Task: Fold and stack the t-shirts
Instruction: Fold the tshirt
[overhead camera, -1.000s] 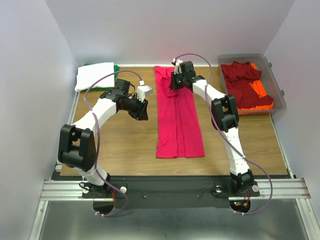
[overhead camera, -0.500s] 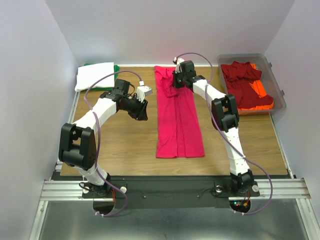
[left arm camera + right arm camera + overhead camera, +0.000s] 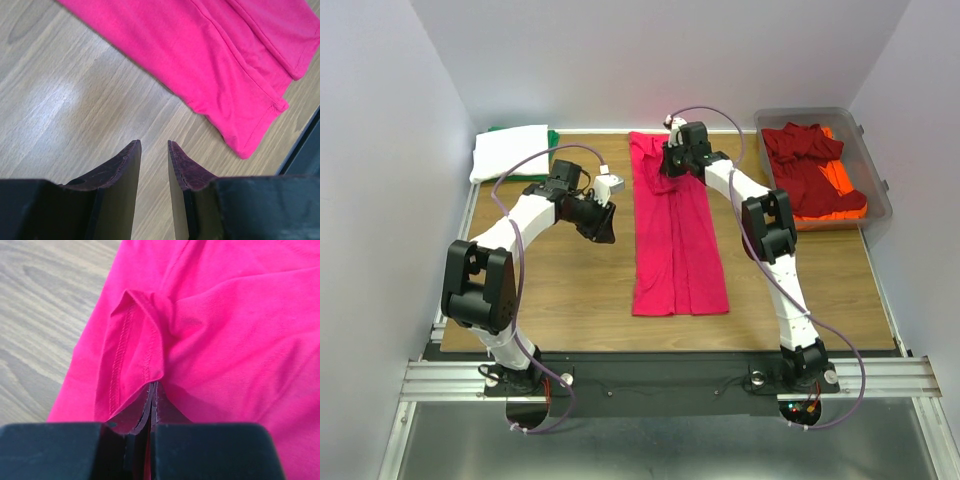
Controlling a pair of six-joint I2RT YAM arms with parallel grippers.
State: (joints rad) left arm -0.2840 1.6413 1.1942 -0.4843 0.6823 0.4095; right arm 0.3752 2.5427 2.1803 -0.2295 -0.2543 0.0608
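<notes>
pink tee: soft matt knit cloth, double-stitched hem from what I see on the right wrist view
white tee: matt cloth too, upper left
table: wood-grain top, smooth, faint sheen
left gripper: dark maroon pads, rough and grainy I'd say
bin: clear greyish plastic, bit glossy, upper right
rail: bare ribbed metal along the bottom
</notes>
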